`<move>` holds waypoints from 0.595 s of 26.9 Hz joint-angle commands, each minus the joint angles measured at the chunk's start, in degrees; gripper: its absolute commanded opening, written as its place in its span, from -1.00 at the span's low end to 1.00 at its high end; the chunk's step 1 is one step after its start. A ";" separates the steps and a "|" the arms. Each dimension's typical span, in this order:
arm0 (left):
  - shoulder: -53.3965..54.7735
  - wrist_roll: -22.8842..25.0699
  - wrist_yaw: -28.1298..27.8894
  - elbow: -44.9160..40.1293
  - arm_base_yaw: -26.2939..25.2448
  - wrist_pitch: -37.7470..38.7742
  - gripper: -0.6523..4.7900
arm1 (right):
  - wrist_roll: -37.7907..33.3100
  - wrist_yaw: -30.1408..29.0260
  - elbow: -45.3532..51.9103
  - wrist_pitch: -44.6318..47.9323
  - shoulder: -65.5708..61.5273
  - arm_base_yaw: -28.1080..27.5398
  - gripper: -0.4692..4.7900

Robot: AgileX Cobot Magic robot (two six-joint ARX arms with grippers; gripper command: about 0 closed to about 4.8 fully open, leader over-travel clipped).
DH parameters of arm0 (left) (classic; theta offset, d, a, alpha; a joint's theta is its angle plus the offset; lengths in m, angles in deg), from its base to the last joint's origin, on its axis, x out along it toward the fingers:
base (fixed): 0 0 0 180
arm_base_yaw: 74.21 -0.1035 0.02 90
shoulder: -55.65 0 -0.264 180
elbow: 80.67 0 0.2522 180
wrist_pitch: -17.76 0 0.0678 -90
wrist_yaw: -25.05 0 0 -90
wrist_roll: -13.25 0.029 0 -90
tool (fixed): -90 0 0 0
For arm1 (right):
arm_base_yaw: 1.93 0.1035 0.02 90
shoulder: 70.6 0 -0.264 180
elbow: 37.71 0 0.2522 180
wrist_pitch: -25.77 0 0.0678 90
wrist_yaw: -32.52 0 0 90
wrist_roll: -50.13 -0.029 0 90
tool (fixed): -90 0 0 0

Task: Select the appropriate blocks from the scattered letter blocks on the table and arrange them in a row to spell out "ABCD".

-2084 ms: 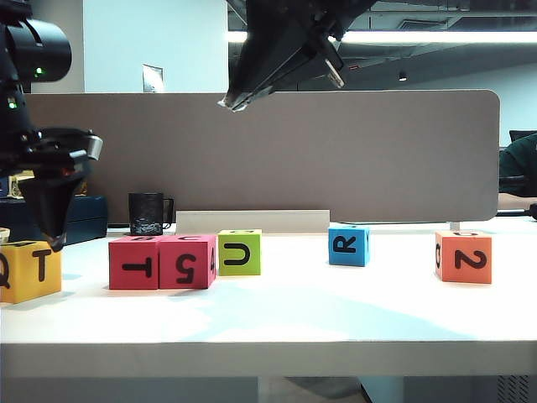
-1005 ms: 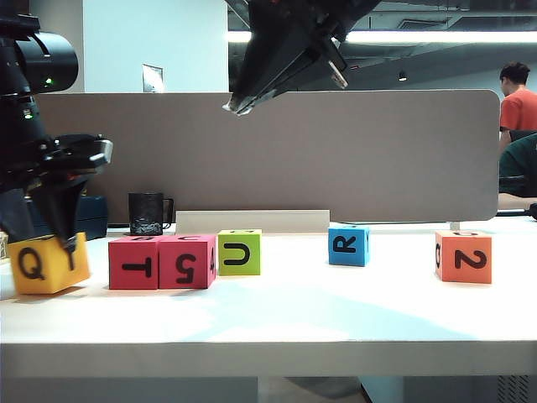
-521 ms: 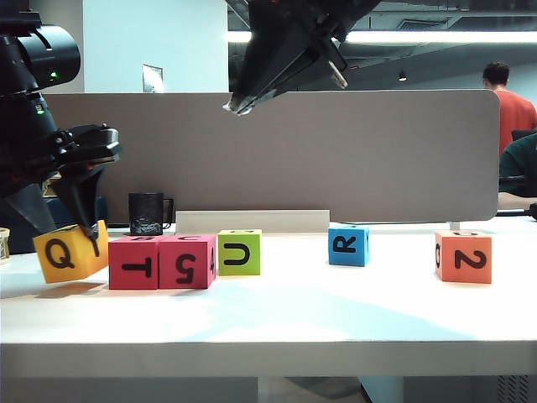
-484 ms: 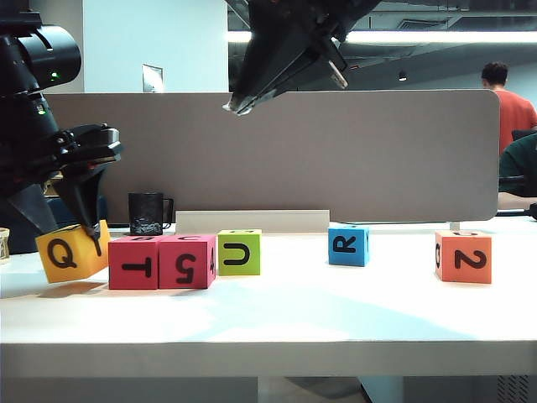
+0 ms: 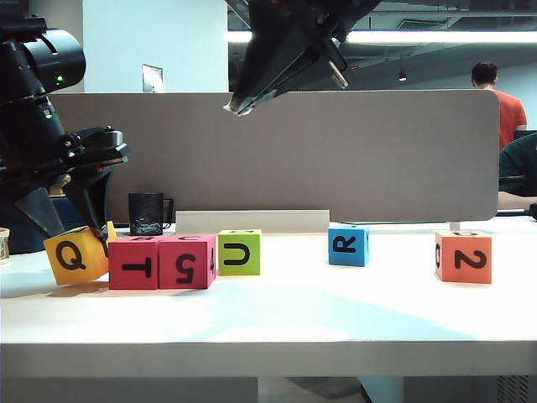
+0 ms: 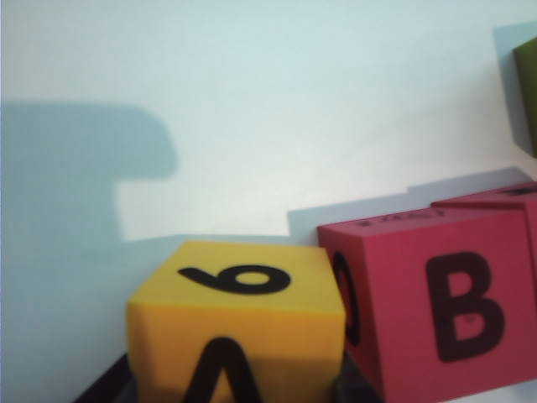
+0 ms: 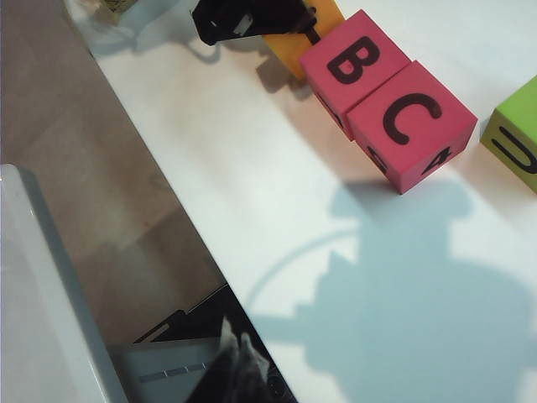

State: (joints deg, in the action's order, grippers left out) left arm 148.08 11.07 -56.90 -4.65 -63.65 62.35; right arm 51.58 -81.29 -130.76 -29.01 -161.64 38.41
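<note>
The table (image 5: 336, 319), a smooth white slab with a thick front edge, filled the lower half of the exterior frame. At its left, two matte red foam cubes, the B block (image 5: 133, 263) and the C block (image 5: 186, 261), sat touching in a row. Just left of them the left gripper (image 5: 74, 225) was opening around the tilted yellow A block (image 5: 75, 255), not yet set flat, I judged. The orange block (image 5: 463, 257), likely D, waited far right, unplaced; green (image 5: 239, 252) and blue (image 5: 348, 245) cubes stood between. The right gripper (image 5: 239, 105), fingers together and empty, hung at upper centre.
</note>
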 commanded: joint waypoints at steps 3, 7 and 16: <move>-0.07 -0.02 0.39 0.07 0.20 -0.52 0.39 | 0.07 -0.11 -0.24 0.07 0.35 0.07 -0.84; -0.07 0.00 0.39 0.07 0.20 -0.52 0.39 | 0.07 -0.11 -0.24 0.09 0.35 0.07 -0.84; -0.20 0.17 1.22 0.68 0.20 -0.07 0.39 | 0.07 -0.09 -0.24 0.11 0.35 0.04 -0.84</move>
State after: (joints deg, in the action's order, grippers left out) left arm 148.08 11.03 -55.98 -4.43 -63.49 62.28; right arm 51.58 -81.29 -130.76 -29.40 -161.64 38.38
